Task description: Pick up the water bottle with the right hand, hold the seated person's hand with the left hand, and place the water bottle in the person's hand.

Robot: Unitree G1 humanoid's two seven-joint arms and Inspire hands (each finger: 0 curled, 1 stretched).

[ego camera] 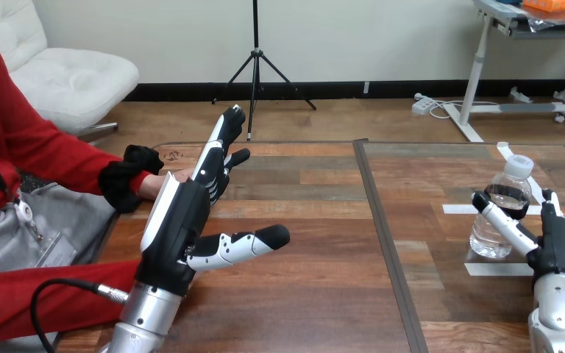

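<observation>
Water bottle (510, 193): upright, tabletop (301, 294) right edge.
Right robot hand (559, 246): fingers straight, flanking the bottle; pick-up step apparently in hand, firm closure needed next.
Left robot hand (184, 213): spread, beside person's hand (179, 176), left edge.
</observation>
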